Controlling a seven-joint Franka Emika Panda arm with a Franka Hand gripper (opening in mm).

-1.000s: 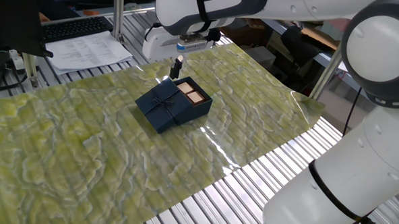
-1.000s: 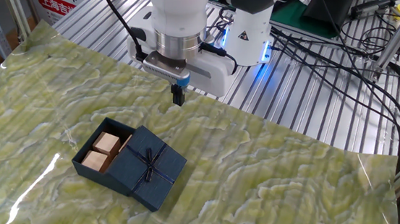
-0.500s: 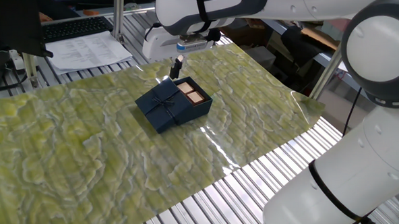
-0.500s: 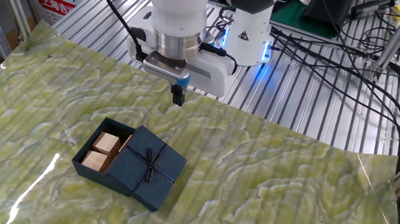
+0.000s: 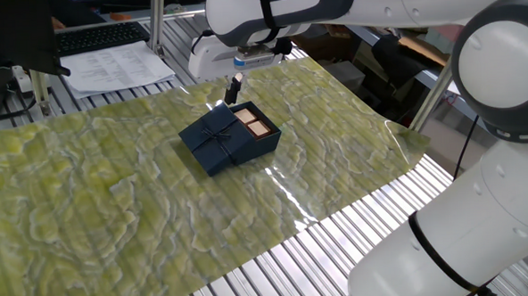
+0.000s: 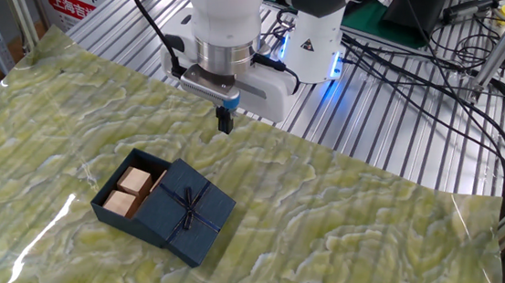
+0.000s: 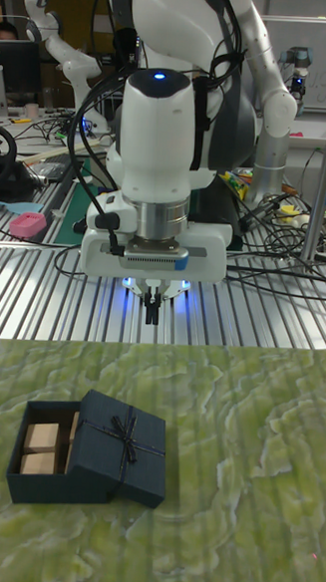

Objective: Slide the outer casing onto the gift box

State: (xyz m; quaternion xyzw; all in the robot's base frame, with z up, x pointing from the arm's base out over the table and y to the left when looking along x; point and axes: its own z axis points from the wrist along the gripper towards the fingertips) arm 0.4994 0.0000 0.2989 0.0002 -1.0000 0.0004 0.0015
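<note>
- The dark navy cardboard outer casing (image 6: 189,211) with a thin ribbon bow covers part of the dark navy gift box (image 6: 127,196); tan blocks show at the box's open end.
- Both rest on the green marbled mat (image 6: 352,233).
- The two-finger gripper (image 6: 225,121) hangs above the mat beyond the box, touching nothing; its fingers are together.

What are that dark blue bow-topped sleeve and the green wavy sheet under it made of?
The outer casing looks like matte navy cardboard: crisp folded edges, no shine, with a thin ribbon bow. The green sheet seems a glossy plastic or coated mat, given its bright glare streaks; which one is unclear.
</note>
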